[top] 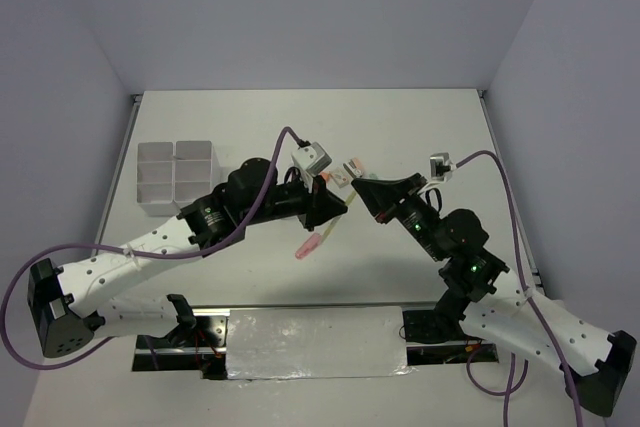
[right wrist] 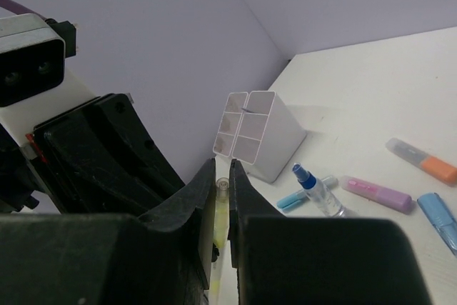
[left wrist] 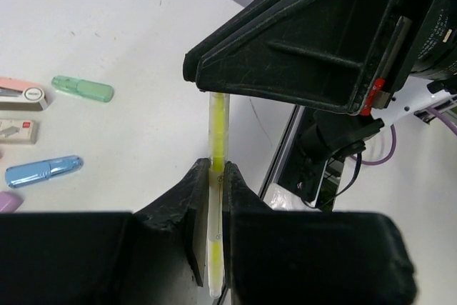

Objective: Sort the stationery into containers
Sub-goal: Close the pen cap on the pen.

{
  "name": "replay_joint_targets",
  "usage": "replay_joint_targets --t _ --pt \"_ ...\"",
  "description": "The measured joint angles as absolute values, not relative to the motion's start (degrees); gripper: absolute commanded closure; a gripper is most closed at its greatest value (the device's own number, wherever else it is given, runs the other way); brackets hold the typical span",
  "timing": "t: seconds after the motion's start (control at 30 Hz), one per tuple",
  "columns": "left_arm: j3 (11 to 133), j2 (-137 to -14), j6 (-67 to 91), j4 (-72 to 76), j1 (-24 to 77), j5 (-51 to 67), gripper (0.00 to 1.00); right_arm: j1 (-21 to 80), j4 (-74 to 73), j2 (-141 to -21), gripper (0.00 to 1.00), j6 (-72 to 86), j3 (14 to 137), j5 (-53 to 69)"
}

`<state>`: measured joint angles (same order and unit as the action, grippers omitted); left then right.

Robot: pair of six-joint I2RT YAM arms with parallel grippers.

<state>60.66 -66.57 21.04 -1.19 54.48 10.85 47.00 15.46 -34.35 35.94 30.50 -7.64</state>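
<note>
While a white six-compartment plastic organizer sits by the table's left edge, left gripper and right gripper pinch one thin yellow pen.

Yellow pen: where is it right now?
The yellow pen is near the middle of the table, between the two arms. The left gripper and the right gripper both pinch it, one at each end.

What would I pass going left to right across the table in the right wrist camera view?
white organizer → blue-capped bottle → purple marker → orange-tipped marker
</note>
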Motion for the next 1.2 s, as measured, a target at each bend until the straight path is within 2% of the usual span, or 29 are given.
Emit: replay_joint_targets --t 0.97,1.1,1.17,1.2 --pt "63.5 -68.1 21.3 -7.4 47.3 20.1 1.0 46.5 26.0 -38.8 1.0 39.0 25.3 -7.0" --pt "63.4 -68.1 21.0 -7.4 47.2 20.5 1.0 46.5 25.7 -38.7 0.86 39.0 25.6 -6.7" --pt "63.0 -68.0 20.6 -6.7 47.2 20.8 1.0 46.5 23.2 -37.8 0.73 38.6 26.8 -6.4" --pt "62.2 -67.7 20.0 -5.2 47.2 20.8 1.0 46.5 20.8 -37.2 0.72 37.9 28.0 -6.3"
